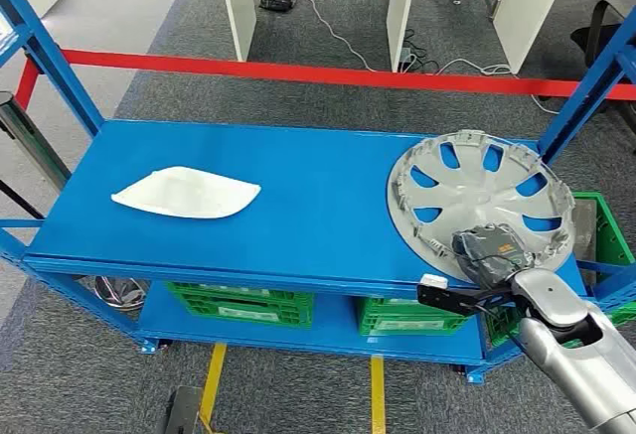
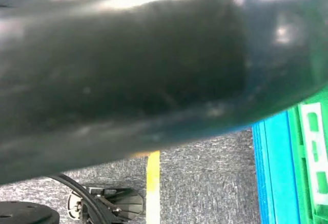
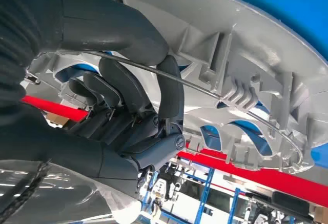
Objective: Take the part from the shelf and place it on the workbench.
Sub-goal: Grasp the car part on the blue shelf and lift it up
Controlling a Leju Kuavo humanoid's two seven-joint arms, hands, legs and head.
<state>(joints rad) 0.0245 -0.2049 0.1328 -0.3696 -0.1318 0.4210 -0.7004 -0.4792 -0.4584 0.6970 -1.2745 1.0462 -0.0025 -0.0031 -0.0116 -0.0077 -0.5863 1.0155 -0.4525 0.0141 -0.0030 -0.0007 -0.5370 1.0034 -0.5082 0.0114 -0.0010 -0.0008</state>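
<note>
white panel (image 1: 188, 194): flat on blue shelf top (image 1: 322, 206), ~9 o'clock side of the deck, well apart from everything. Untouched; not the part in hand.
green crates (image 1: 239, 305): lower tier, under the deck, w/ a 3rd at the right end. Just storage, not in play.
red tape line (image 1: 300, 72): strung above the floor at 12 o'clock, beyond the shelf.
L hand: can't tell finger state; the L wrist cam has a dark blurred body up close, floor + yellow stripe (image 2: 154, 185) past it. Arm prob hangs idle since this looks like a one-hand job.
hubcap (image 1: 480, 201): silver wheel cover, inner side up, at 3 o'clock end of the deck, touching it; near rim just inside the front edge. My read: being near the edge is why the grab is at the rim, fingers can get under there.
R hand (image 1: 491, 253): on the hubcap's near rim at ~6 o'clock of the disc, arm coming in from 5 o'clock.
grip: thumb (image 3: 112, 26) over one face of the rim, dark fingers (image 3: 116, 88) curled against the ribbed other face, rim + wire retaining ring (image 3: 201, 88) sandwiched between. Clamped on the rim, not on a spoke.
status: part gripped, not yet off the shelf. Workbench not visible.
</note>
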